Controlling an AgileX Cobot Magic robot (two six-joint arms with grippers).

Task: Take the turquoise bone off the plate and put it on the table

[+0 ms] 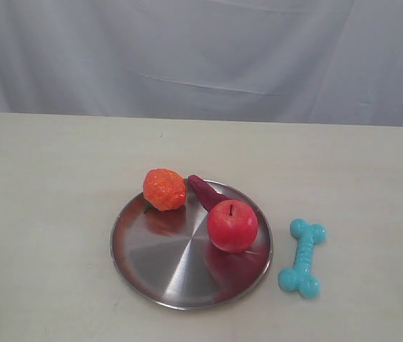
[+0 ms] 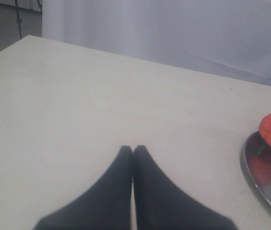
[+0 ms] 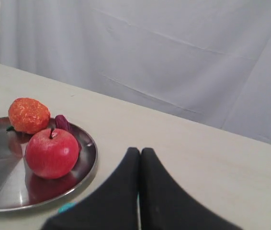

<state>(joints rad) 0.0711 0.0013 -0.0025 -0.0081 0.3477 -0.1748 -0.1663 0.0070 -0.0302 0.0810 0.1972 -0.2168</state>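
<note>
The turquoise bone [image 1: 302, 257] lies flat on the pale beige table [image 1: 52, 192], just right of the steel plate [image 1: 159, 263] and clear of its rim. In the right wrist view only a sliver of the bone [image 3: 66, 207] peeks out from behind the black fingers. My right gripper [image 3: 140, 151] is shut with nothing in it, above the table beside the plate [image 3: 1, 187]. My left gripper [image 2: 133, 148] is shut and empty over bare table, with the plate's edge [image 2: 250, 167] off to one side. Neither gripper appears in the exterior view.
On the plate sit a red apple [image 1: 232, 225], an orange strawberry-like fruit [image 1: 164, 189] and a dark purple piece [image 1: 205, 191]. A white cloth backdrop [image 1: 201, 57] hangs behind the table's far edge.
</note>
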